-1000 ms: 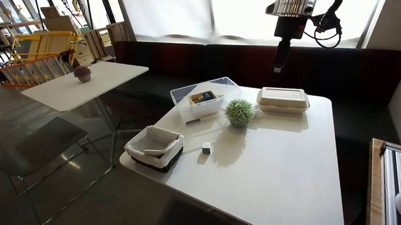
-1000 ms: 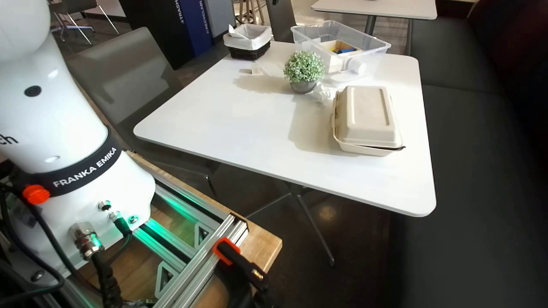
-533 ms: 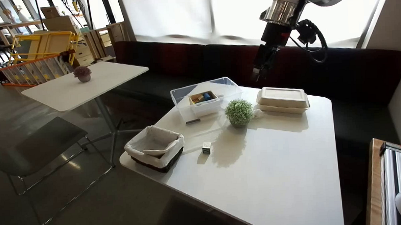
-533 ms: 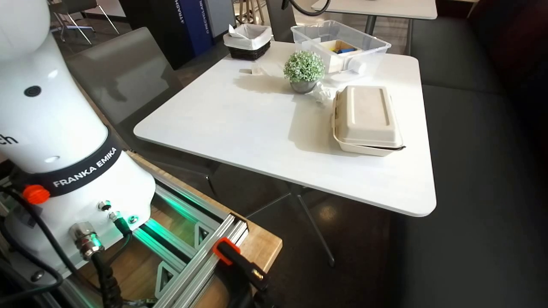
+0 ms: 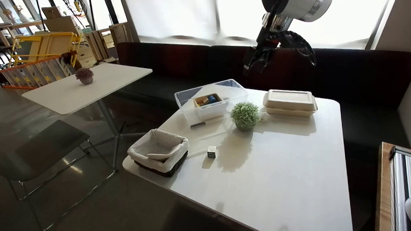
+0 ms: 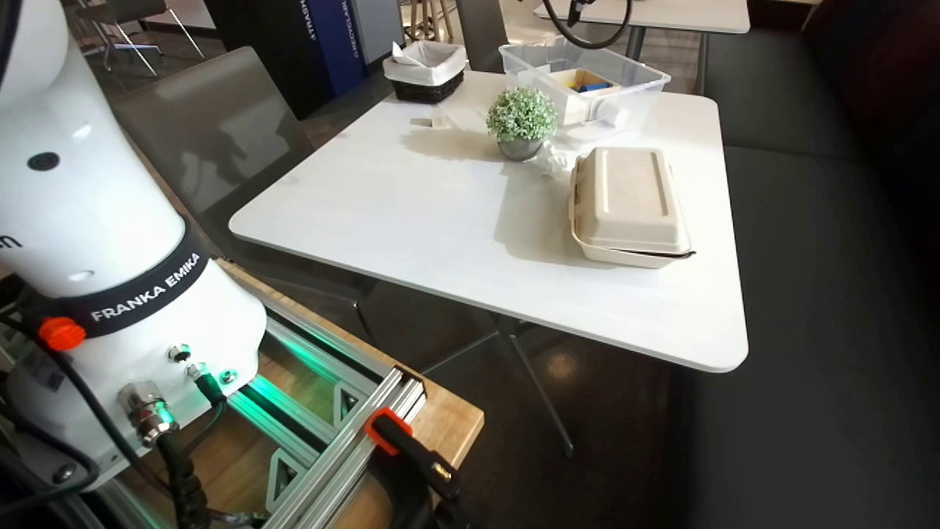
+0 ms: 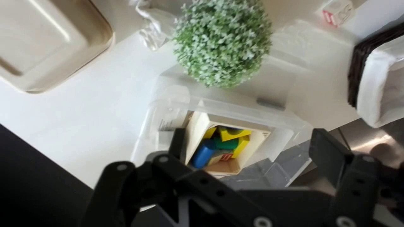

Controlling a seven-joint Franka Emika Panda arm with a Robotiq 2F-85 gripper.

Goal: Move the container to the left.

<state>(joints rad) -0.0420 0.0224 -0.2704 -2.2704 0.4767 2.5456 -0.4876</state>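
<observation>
The container is a clear, whitish rectangular plastic tub [image 5: 188,108] on the far side of the white table. It also shows in an exterior view [image 6: 637,103] and in the wrist view [image 7: 227,106]. A small wooden box [image 7: 197,123] with yellow, blue and green blocks stands inside it. My gripper [image 5: 254,70] is in the air above and behind the tub, its fingers wide apart and empty. In the wrist view my gripper [image 7: 247,138] has one finger over the tub by the wooden box and the other beyond the tub's end. It touches nothing that I can see.
A green plant [image 5: 245,115] stands close to the tub's near side. A beige lidded box [image 5: 290,102] is to its right. A lined basket [image 5: 158,148], a small cube [image 5: 211,151] and a dark marker [image 5: 198,124] are on the table [image 5: 281,181]. A bench back runs behind.
My arm has swung left in an exterior view, toward the space over the tub. The gripper has turned, so its two fingers now show apart. The tub and other objects have not moved.
</observation>
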